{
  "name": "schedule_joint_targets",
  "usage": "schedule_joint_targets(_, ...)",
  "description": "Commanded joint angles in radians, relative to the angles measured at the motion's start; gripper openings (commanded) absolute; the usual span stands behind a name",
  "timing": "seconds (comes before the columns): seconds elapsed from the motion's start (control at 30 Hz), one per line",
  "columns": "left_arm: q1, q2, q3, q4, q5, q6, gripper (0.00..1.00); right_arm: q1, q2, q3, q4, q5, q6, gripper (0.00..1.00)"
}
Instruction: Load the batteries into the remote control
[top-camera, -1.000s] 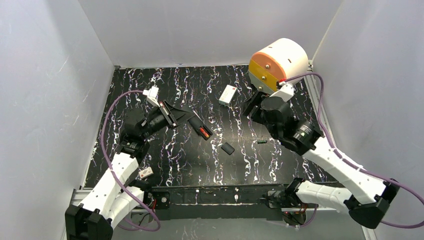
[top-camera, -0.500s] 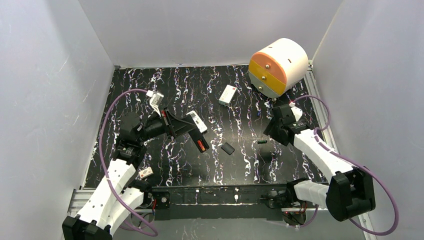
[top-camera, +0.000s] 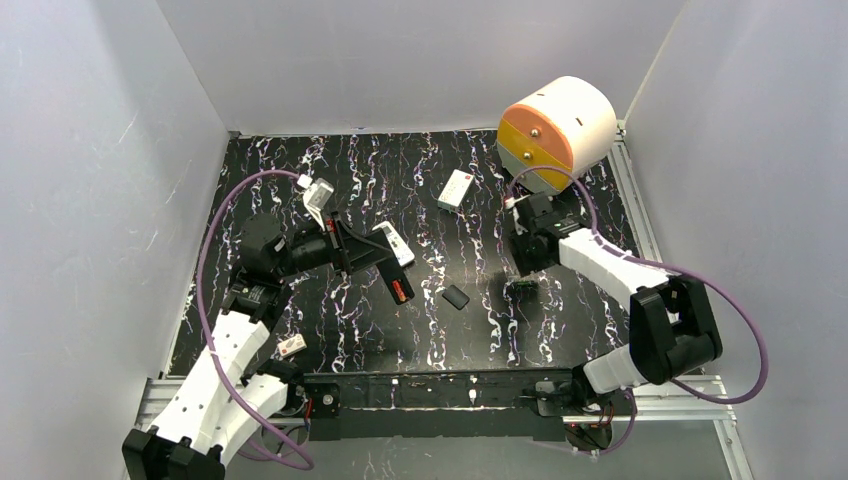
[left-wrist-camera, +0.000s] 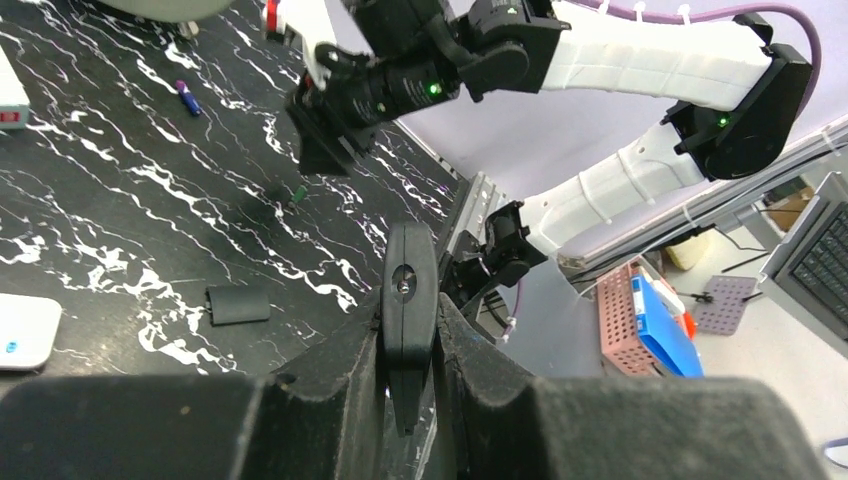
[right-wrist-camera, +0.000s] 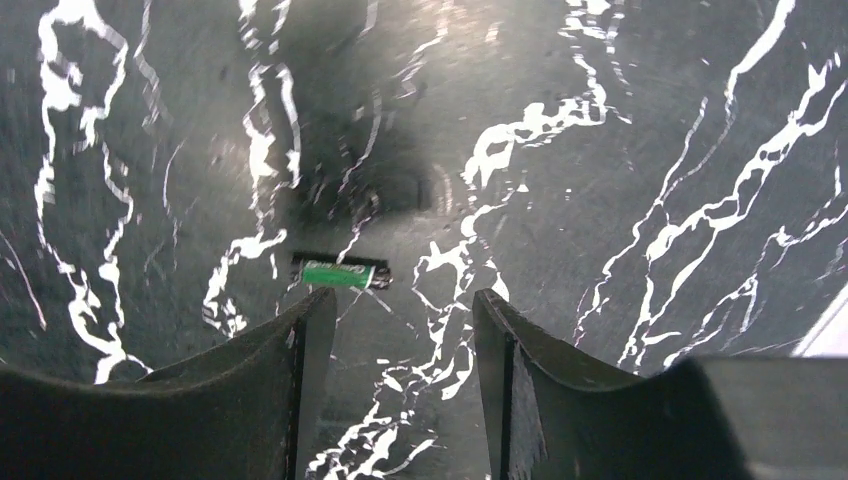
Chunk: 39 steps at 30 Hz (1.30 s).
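A robotics lab: white-walled booth (top-camera: 90, 150), keyboard (left-wrist-camera: 815, 265) and pink basket (left-wrist-camera: 622, 322) beside it.

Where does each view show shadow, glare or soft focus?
Top external view: even, soft light, a faint shadow on the table beside the green battery. Left wrist view: the left claw is dark with little detail, the black bar it grips clearer. Right wrist view: a dark shadow patch lies beyond the battery, the glossy surface has a pale sheen, the open right claw looks soft.
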<state>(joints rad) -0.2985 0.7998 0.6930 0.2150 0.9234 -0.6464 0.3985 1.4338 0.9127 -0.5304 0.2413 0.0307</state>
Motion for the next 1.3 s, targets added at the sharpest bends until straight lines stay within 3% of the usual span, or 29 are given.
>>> schedule_joint_targets(0.0, -0.002, -0.008, 0.068, -0.082, -0.013, 0.092, 0.00, 0.101, 0.019, 0.013, -0.074, 0.072, -0.212, 0.61)
schedule_joint_targets(0.23, -0.002, -0.013, 0.082, -0.158, -0.040, 0.142, 0.00, 0.128, 0.074, 0.031, -0.103, 0.086, -0.268, 0.61)
schedule_joint_targets(0.6, -0.002, 0.019, 0.093, -0.150, -0.046, 0.139, 0.00, 0.174, 0.195, 0.052, -0.139, 0.086, -0.369, 0.56)
schedule_joint_targets(0.93, -0.002, 0.063, 0.125, -0.149, -0.035, 0.130, 0.00, 0.135, 0.238, 0.070, -0.146, -0.130, -0.539, 0.56)
schedule_joint_targets(1.13, -0.002, 0.064, 0.127, -0.149, -0.032, 0.125, 0.00, 0.115, 0.284, 0.089, -0.132, -0.165, -0.584, 0.55)
schedule_joint_targets(1.27, -0.002, 0.062, 0.127, -0.152, -0.037, 0.122, 0.00, 0.115, 0.285, 0.090, -0.146, -0.218, -0.586, 0.47)
